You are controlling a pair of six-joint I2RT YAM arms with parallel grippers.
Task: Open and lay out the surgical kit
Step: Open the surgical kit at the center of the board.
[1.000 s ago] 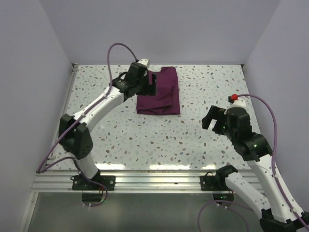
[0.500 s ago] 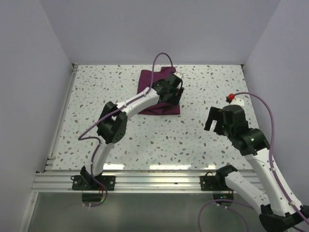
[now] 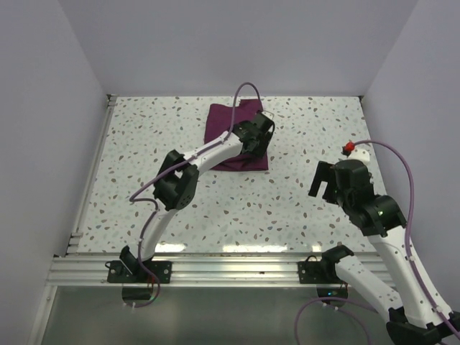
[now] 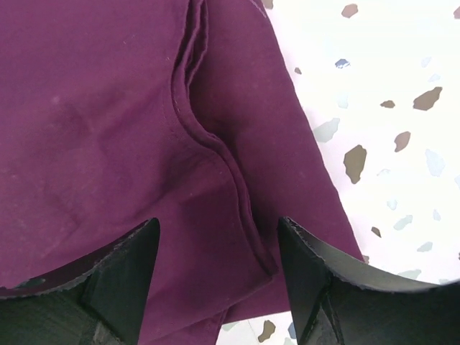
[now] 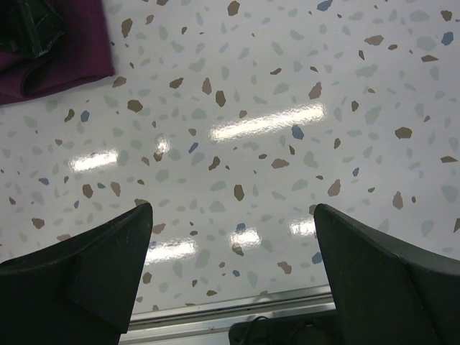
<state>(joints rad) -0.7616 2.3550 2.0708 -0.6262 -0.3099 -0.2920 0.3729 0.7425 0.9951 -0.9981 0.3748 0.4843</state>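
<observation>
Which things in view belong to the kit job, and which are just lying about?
Job: folded purple cloth wrap; left pincer, open over its fold; right pincer, open, off to the side.
Not the job: speckled table; metal rail at its near edge.

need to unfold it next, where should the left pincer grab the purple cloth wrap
Take the top flap's hemmed edge, near the wrap's right side, coming down at a slant. That edge lies raised as a ridge over the layer below, and the left pincer straddles it, jaws open.
</observation>
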